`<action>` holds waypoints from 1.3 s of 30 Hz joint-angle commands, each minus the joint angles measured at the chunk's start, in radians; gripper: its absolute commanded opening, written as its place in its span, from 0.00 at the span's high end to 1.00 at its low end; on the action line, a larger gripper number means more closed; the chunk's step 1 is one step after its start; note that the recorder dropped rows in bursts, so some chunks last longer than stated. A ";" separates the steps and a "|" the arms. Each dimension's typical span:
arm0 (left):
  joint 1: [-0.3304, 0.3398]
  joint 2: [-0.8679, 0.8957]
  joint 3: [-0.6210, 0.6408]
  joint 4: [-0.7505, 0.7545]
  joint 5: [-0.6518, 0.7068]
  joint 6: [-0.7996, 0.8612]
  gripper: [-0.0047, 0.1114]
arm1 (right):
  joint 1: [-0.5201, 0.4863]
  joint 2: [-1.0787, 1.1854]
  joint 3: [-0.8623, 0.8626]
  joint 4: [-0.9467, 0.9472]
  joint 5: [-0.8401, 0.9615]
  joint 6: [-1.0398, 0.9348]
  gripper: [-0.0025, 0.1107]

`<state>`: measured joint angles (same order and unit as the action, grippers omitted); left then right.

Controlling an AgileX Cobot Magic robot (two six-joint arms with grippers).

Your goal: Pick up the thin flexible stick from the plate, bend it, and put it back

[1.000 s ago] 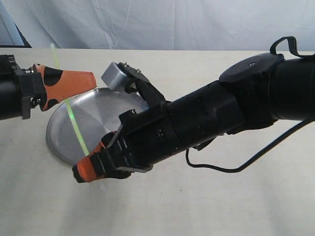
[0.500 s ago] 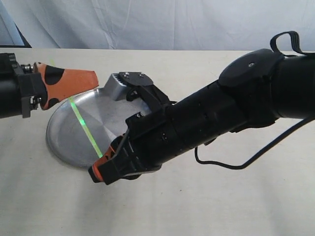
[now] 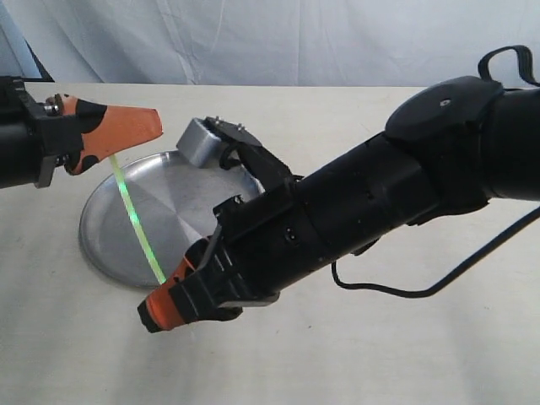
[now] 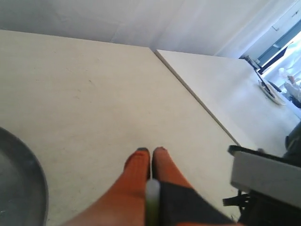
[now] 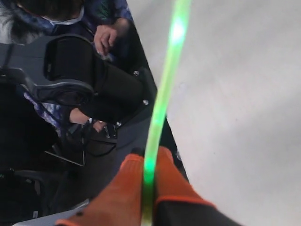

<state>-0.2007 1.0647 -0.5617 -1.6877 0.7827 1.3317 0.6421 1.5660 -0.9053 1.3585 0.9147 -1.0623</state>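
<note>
The thin yellow-green stick [image 3: 137,226] is held in the air above the round steel plate [image 3: 181,198], slightly bowed between my two grippers. My left gripper [image 3: 152,122], at the upper left in the exterior view, is shut on the stick's upper end; a blurred piece of the stick [image 4: 152,202] sits between its orange fingers [image 4: 136,172]. My right gripper [image 3: 150,319], low over the plate's near rim, is shut on the lower end. In the right wrist view the stick [image 5: 162,99] runs out from between the shut orange fingers [image 5: 171,179].
The plate lies on a cream table [image 3: 396,354] with a white cloth backdrop behind. A second table [image 4: 221,89] joins along a seam. The right arm's black body and a loose cable [image 3: 405,291] stretch over the table's right half. A person [image 5: 70,19] sits beyond the table edge.
The right gripper has shifted a little toward the table's near side, the left gripper has risen a little, and the stick between them now stands steeper and slightly bowed.
</note>
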 commanded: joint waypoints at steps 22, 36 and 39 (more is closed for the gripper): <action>-0.001 -0.001 -0.036 -0.057 0.181 -0.123 0.96 | -0.001 -0.104 0.002 -0.191 -0.190 0.181 0.98; -0.001 -0.001 -0.046 -0.057 0.255 -0.207 0.96 | -0.001 -0.022 0.005 -0.303 -0.645 0.220 0.98; -0.001 -0.001 -0.046 -0.026 0.202 -0.198 0.96 | -0.003 -0.014 0.003 -0.304 -0.580 0.220 0.98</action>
<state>-0.2007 1.0751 -0.6054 -1.7091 0.9527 1.1422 0.6500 1.5318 -0.9070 1.0746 0.3567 -0.8581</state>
